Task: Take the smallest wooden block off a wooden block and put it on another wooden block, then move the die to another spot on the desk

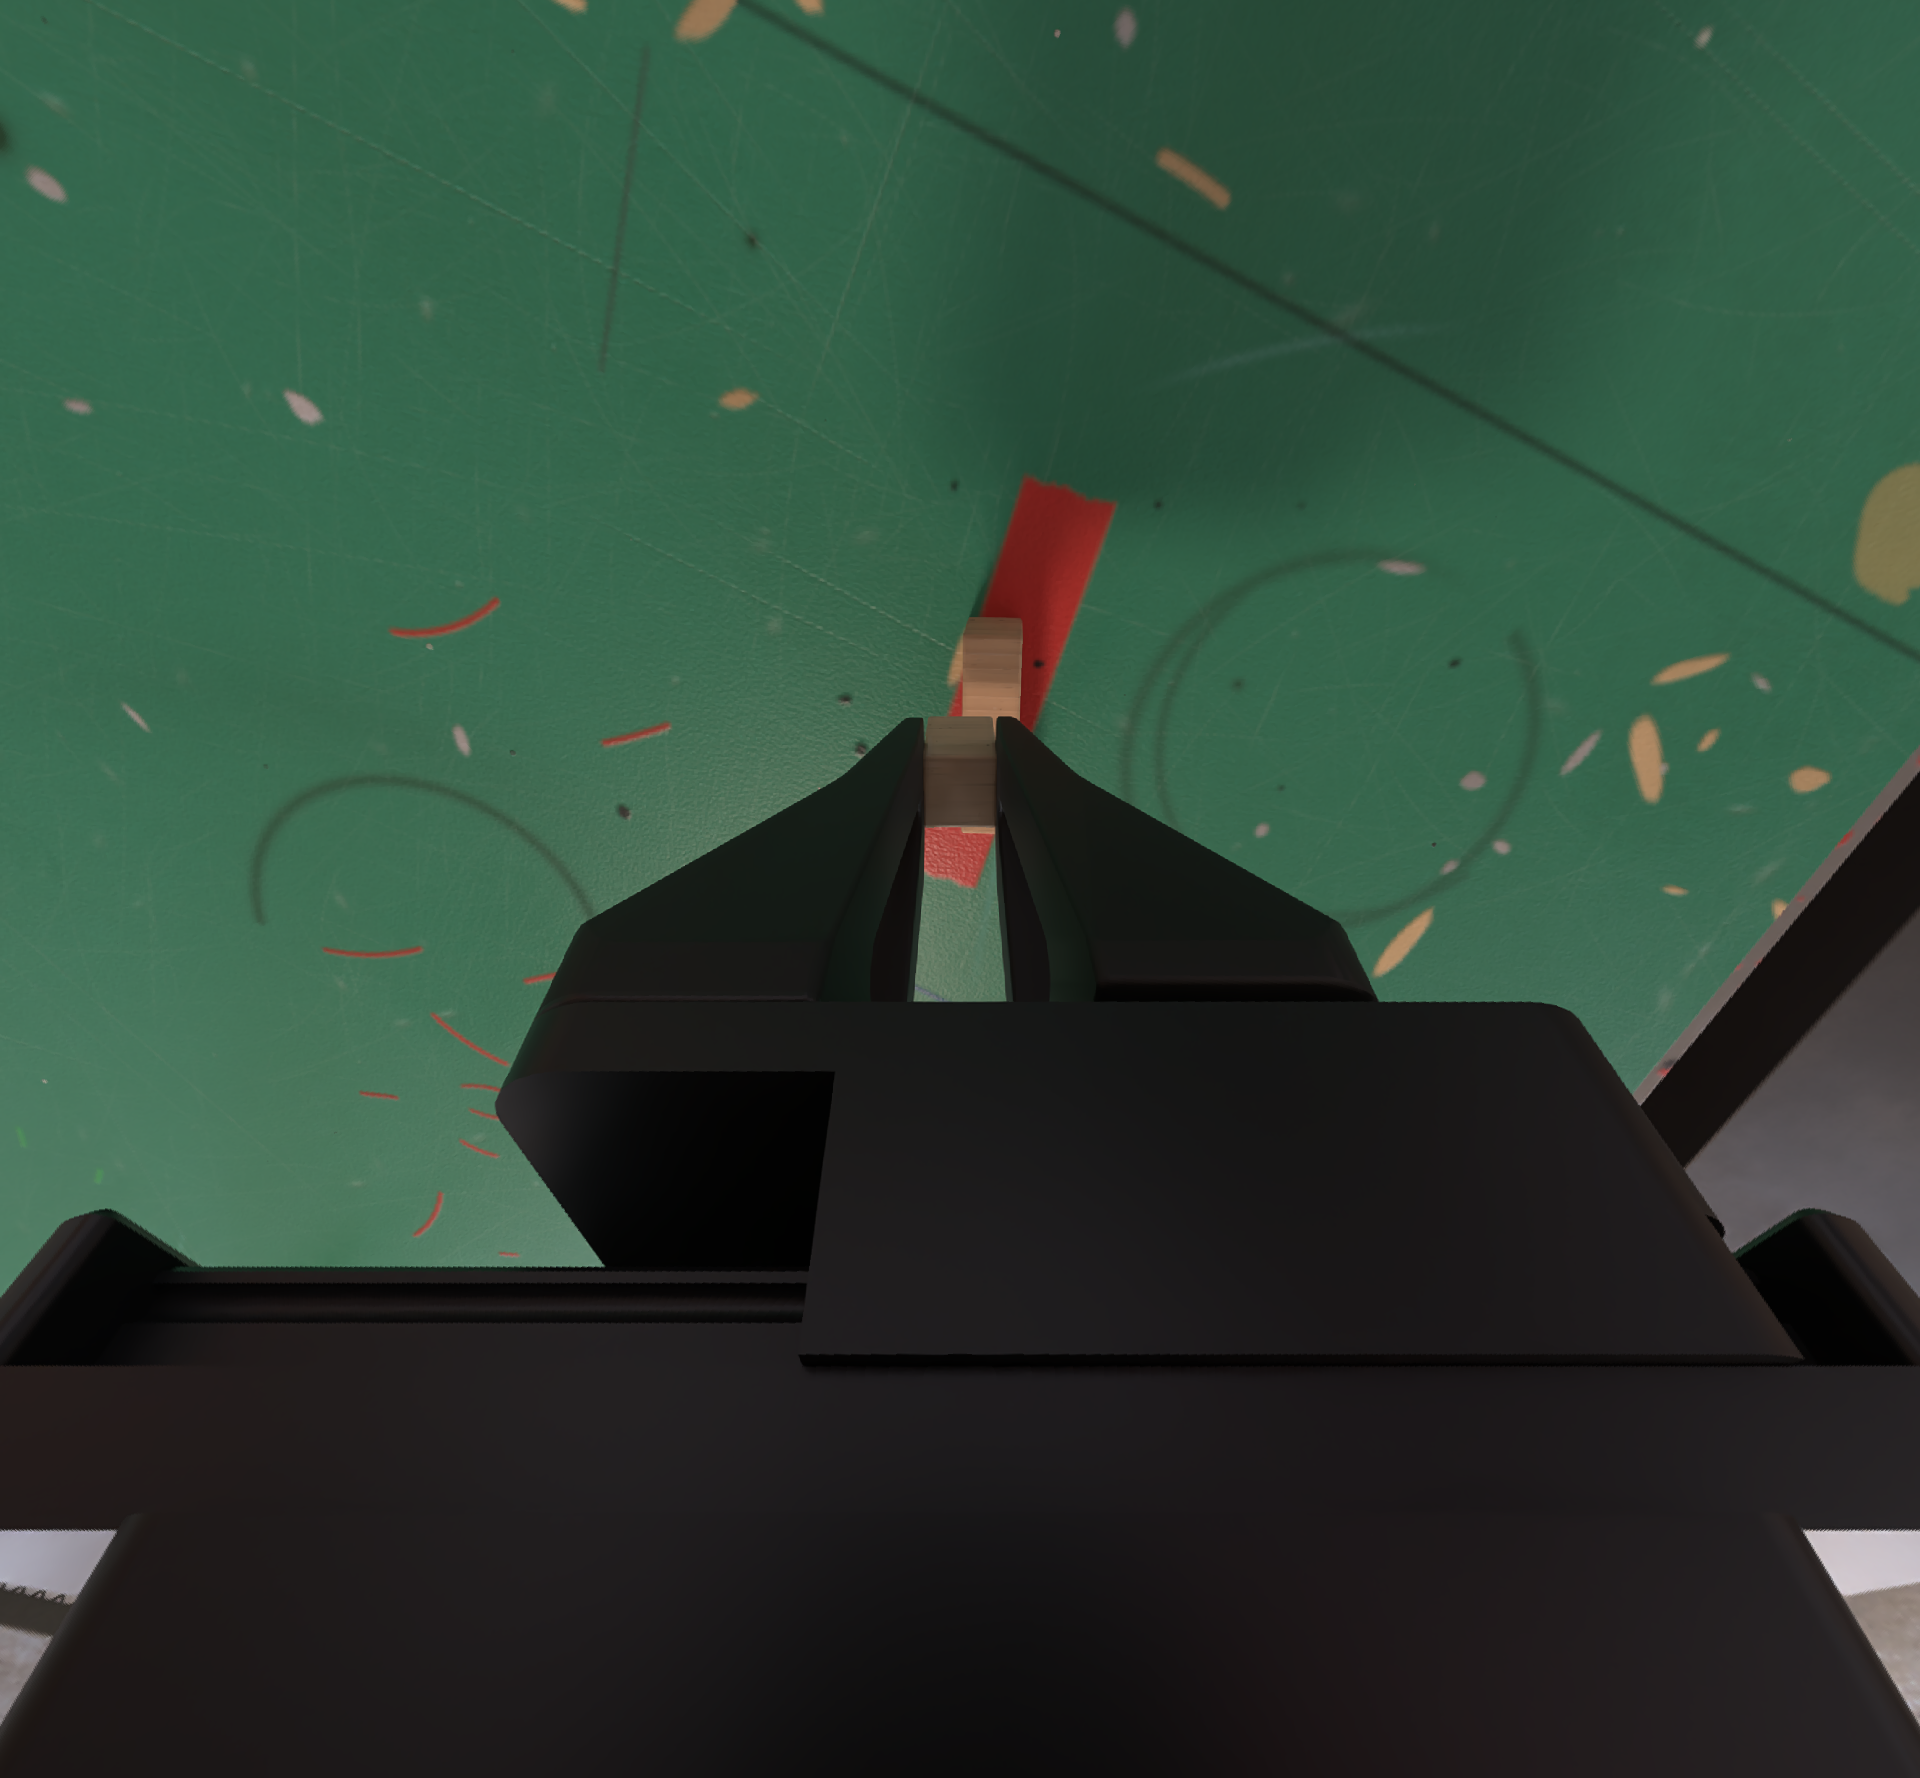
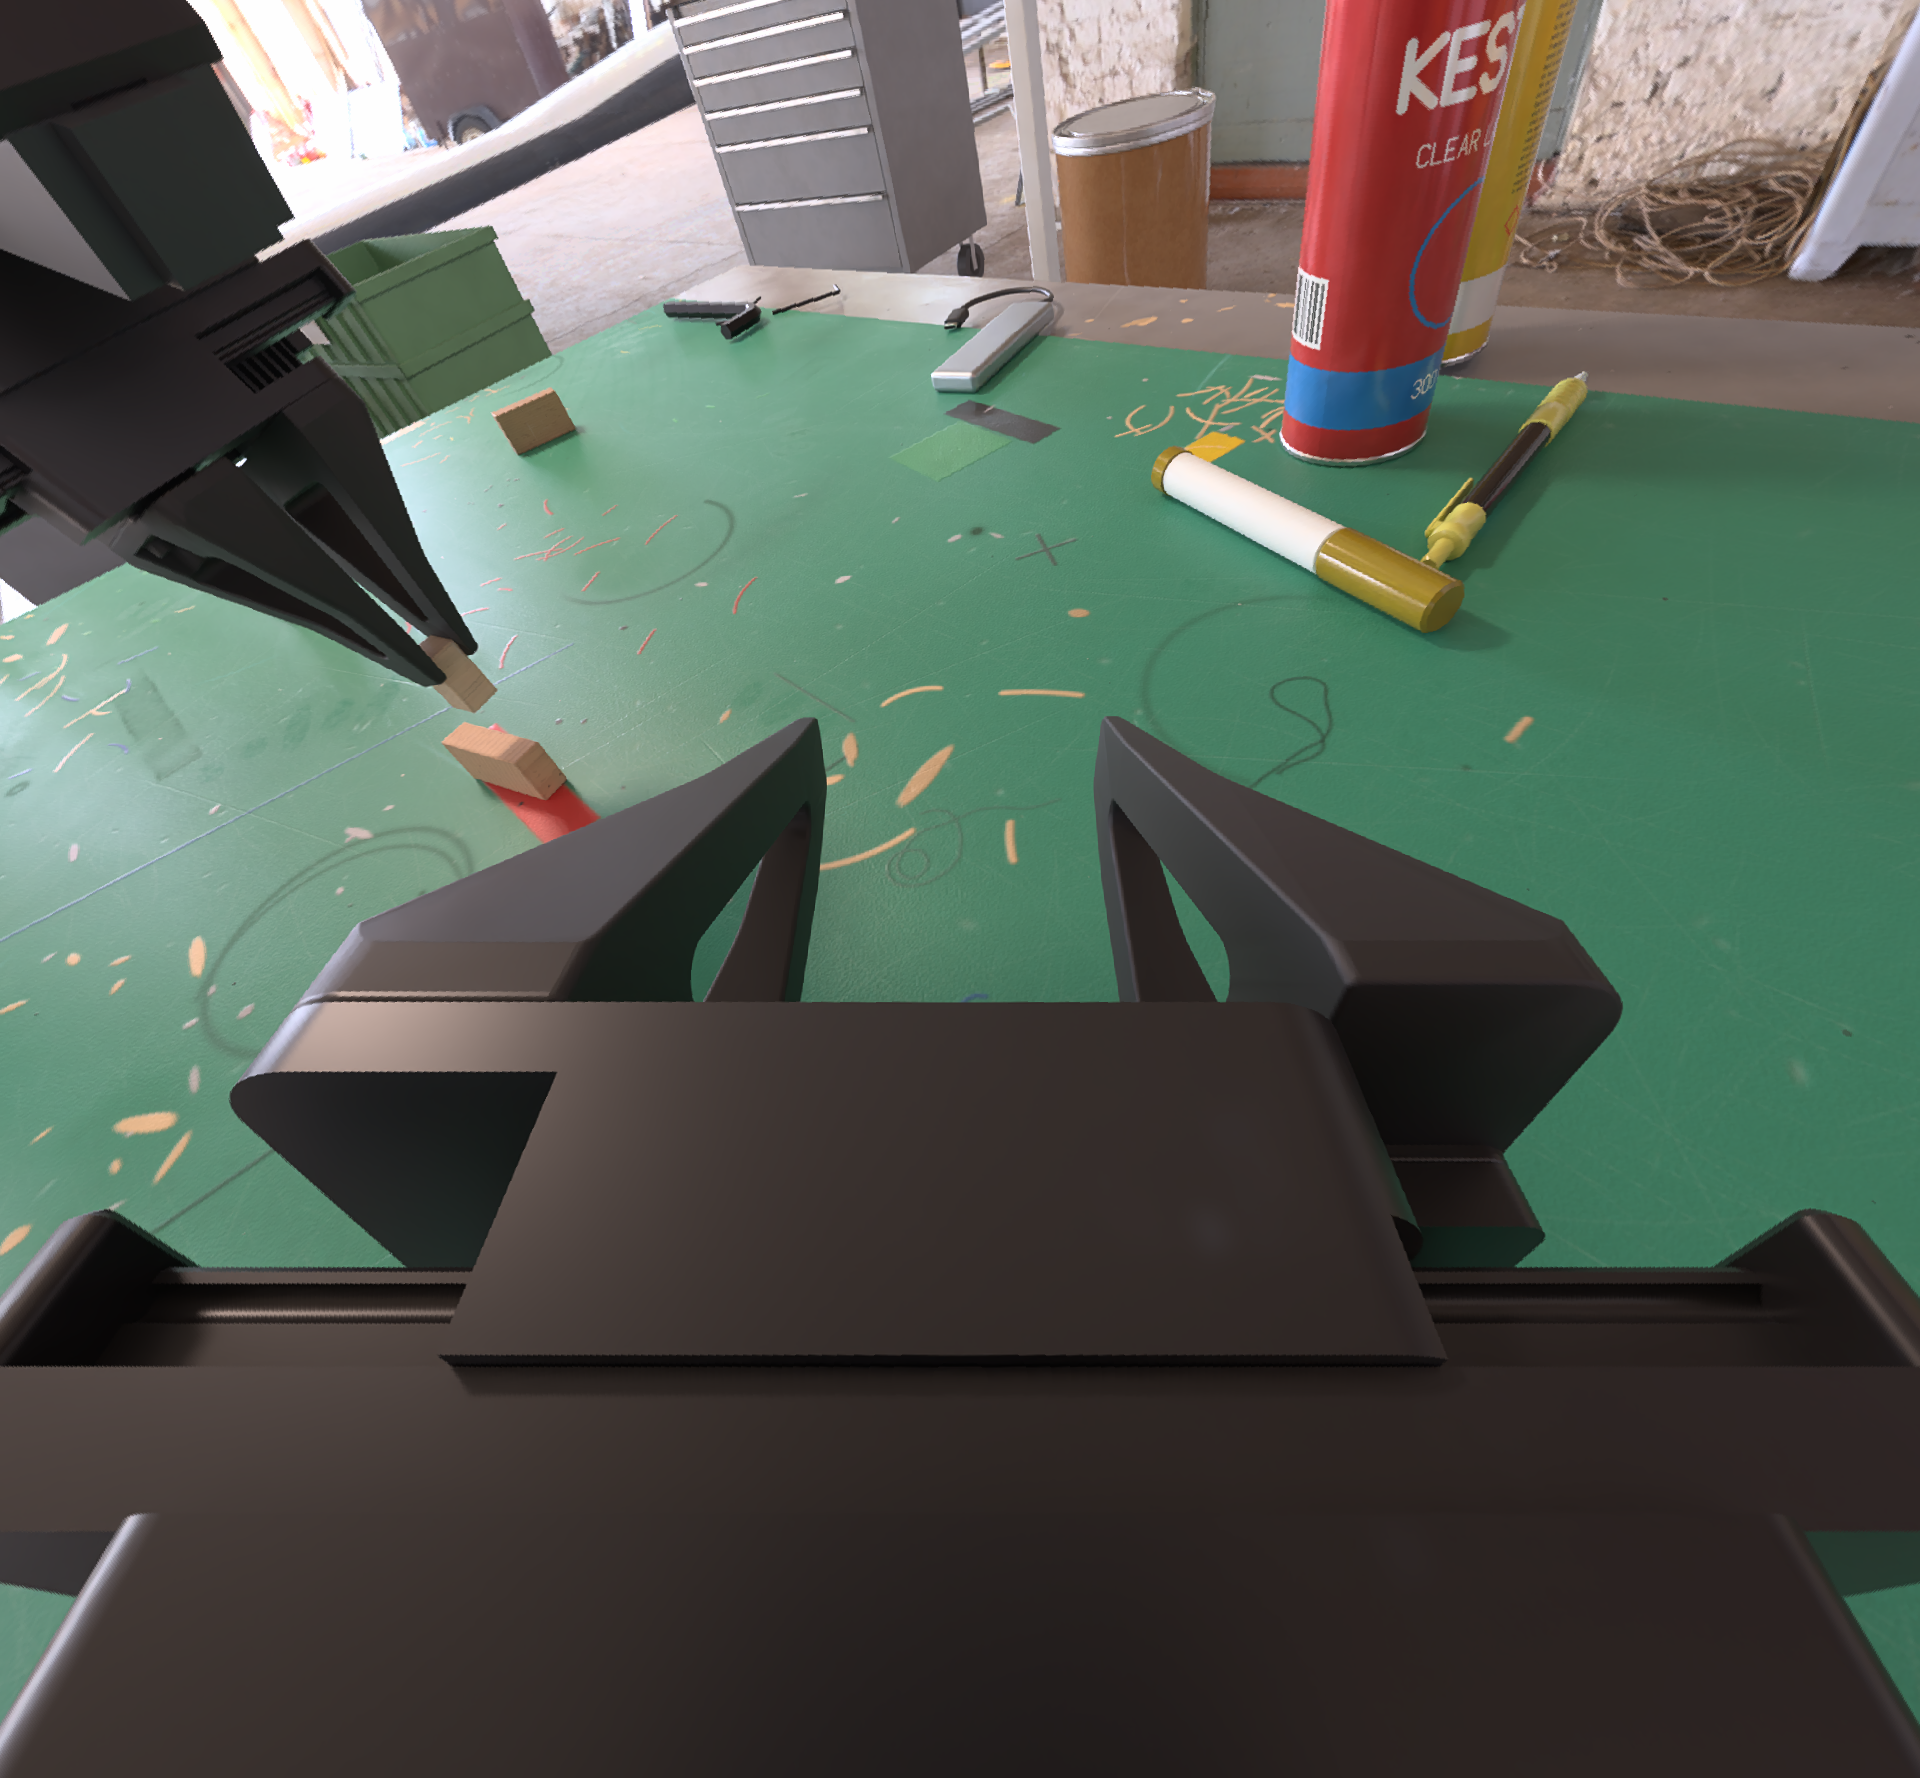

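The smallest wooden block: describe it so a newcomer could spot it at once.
On the green mat, find the red tape strip at the left. A wooden block lies on it; just above hangs the smallest wooden block, pinched in the left gripper. It alone is off the mat.

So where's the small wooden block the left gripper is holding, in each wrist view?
Left wrist view: the small wooden block sits centre frame, pinched between the left gripper's fingertips.
Right wrist view: the same block is at the left edge, mid-height, held by that gripper above a larger wooden block.
Shared landmark: the red tape strip on the green mat, under the blocks.
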`<action>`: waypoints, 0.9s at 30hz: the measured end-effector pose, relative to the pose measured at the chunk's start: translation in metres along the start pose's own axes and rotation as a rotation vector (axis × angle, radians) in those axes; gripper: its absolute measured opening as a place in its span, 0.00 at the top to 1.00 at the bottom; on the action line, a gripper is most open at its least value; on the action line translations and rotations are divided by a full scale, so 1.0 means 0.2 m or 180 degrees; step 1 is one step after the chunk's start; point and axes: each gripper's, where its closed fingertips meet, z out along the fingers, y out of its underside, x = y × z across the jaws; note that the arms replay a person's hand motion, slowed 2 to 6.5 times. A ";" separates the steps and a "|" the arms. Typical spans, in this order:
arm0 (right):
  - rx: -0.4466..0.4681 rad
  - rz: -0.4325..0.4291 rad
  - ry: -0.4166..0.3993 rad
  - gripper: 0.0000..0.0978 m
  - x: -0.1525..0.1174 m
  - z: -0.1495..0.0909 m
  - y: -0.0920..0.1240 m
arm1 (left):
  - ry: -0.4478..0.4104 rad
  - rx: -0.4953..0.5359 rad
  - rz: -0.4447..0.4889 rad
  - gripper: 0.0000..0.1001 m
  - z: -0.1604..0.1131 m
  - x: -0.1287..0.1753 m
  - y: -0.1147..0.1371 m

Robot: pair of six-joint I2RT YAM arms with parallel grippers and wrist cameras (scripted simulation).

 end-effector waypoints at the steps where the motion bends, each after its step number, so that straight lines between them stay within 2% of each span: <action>1: 0.0000 0.0001 0.0000 0.55 0.00 0.00 0.00 | 0.0001 -0.0008 0.0000 0.89 0.00 0.00 0.00; 27: 0.0002 0.0023 -0.0004 0.55 0.00 0.00 0.00 | 0.0102 -0.0088 -0.0029 0.89 0.07 0.02 0.03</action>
